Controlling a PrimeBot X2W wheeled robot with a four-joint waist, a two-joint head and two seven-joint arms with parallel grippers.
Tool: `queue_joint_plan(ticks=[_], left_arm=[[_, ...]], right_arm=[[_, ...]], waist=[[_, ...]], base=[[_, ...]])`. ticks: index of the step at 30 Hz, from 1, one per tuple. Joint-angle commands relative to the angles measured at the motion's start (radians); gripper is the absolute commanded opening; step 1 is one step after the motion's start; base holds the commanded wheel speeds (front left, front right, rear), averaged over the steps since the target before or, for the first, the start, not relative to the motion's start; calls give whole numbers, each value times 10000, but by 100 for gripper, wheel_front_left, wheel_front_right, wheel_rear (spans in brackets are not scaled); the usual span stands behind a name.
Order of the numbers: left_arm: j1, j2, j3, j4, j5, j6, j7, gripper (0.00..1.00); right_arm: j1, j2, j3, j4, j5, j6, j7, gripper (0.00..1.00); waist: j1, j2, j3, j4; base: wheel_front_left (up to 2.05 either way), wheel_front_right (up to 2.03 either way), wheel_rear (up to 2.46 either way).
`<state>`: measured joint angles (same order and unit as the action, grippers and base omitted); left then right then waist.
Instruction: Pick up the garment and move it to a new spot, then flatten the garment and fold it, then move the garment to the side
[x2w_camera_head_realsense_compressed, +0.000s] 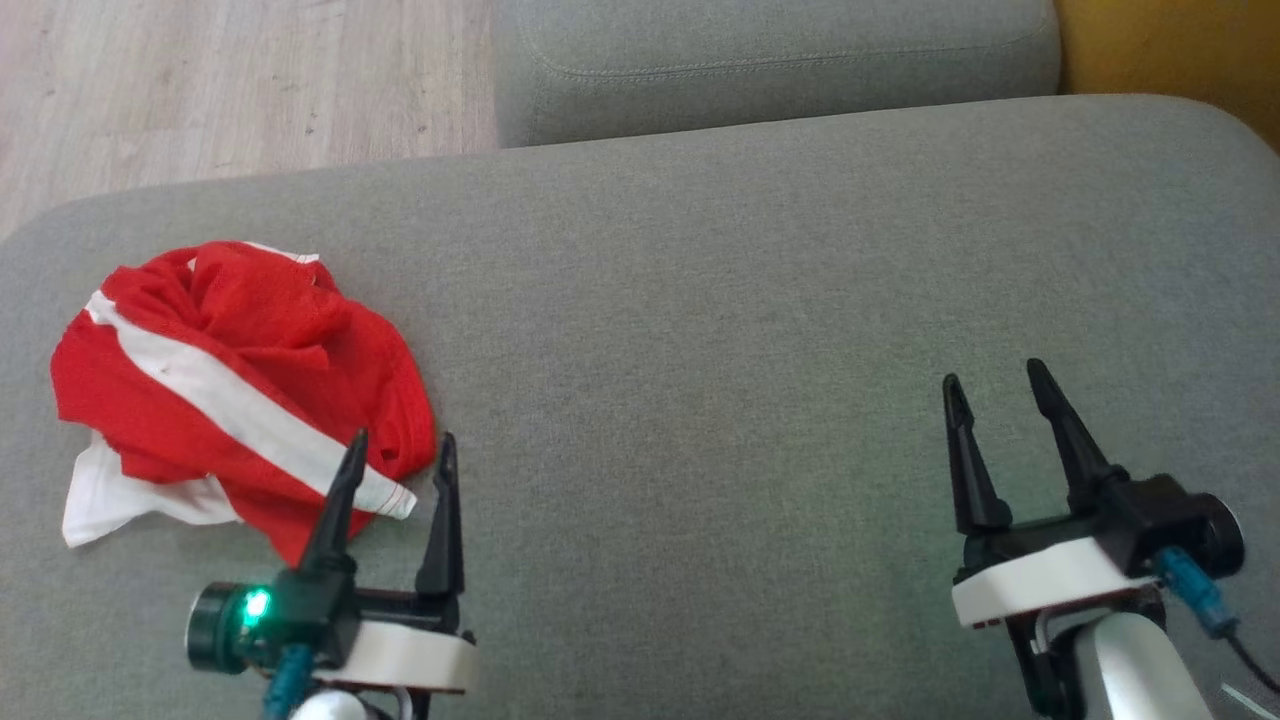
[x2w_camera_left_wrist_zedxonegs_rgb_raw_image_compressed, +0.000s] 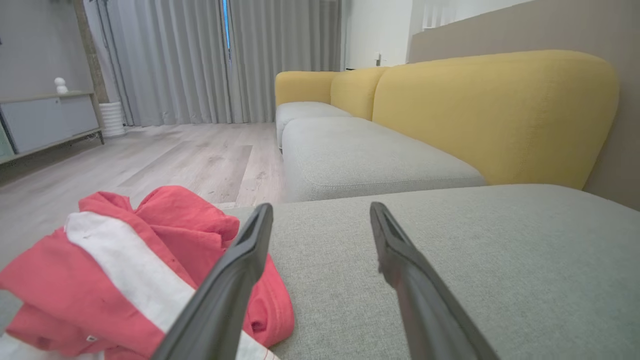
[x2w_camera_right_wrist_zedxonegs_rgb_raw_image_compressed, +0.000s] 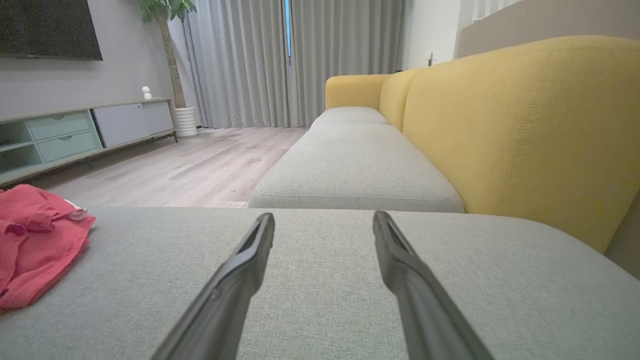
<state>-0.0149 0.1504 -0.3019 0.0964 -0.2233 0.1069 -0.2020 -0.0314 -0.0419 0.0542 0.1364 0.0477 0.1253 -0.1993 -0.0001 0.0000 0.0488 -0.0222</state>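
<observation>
A crumpled red garment with a white stripe lies bunched at the left end of the grey sofa cushion. My left gripper stands open at the garment's near right edge, its left finger over the cloth's corner, nothing between the jaws. In the left wrist view the garment fills the lower left beside the left gripper. My right gripper stands open over bare cushion far to the right. In the right wrist view the garment shows at the far left, well away from the right gripper.
A second grey seat cushion adjoins the far side, with a yellow backrest to the right. Wooden floor lies beyond the cushion's left and far edges. A low cabinet and curtains stand across the room.
</observation>
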Motion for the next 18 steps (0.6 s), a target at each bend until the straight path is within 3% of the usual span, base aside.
queue_joint_plan(ticks=[1,6,10,18], left_arm=[[-462,210,113,-274,374,96,-141,100],[-583,399,-382,-105,1253,276,-319,100],[-540,118,-206,-401,1018,294,-438,100],[-123,-468,905,-611,812,-716,-598,100]], right_arm=[[-514,-74,263,-444,-405,49,-171,100],[-590,-77,523,-566,-992,51,-348,100],[-573,-80,567,-618,-859,52,-466,100],[-460,-83,421,-543,499,54,-625,100]], waist=[[1,0,9,-8],[1,0,26,-45],[1,0,33,-43],[1,0,50,-9]], base=[[0,0,0],[0,0,0],[0,0,0],[0,0,0]])
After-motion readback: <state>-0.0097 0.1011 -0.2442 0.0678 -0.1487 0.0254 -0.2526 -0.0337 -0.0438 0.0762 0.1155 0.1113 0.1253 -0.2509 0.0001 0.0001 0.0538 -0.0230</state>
